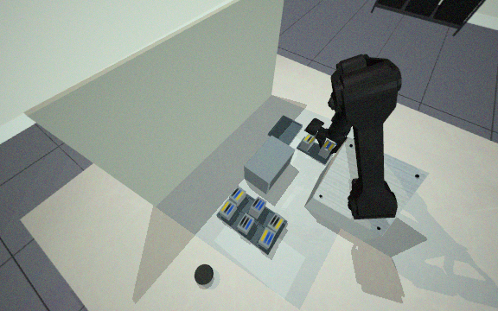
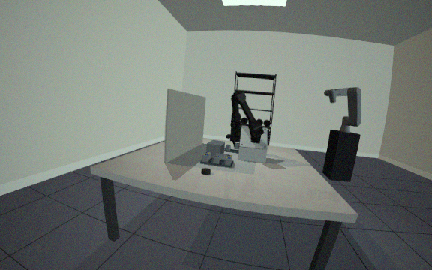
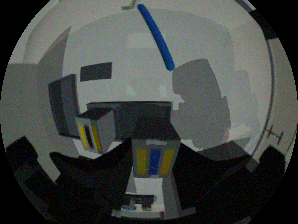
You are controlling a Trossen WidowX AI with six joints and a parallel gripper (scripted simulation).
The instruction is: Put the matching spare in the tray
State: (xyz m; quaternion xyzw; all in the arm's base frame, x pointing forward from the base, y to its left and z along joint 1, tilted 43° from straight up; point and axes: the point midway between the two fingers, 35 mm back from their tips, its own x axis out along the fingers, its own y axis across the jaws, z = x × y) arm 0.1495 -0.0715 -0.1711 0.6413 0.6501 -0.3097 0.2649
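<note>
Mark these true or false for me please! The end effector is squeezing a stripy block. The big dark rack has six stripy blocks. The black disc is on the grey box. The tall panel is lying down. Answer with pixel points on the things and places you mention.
The end effector (image 1: 323,139) (image 2: 231,142) (image 3: 152,139) is squeezing a yellow-blue-yellow striped block (image 1: 328,148) (image 3: 155,161). True.

The big dark rack (image 1: 246,202) (image 2: 216,164) has six striped blocks. True.

The black disc (image 1: 204,274) (image 2: 205,171) is on the grey box (image 1: 271,157) (image 2: 215,147). False: it lies on the table (image 1: 80,220) (image 2: 145,176), away from the box.

The tall panel (image 1: 180,108) (image 2: 184,127) is lying down. False: it stands upright.
</note>
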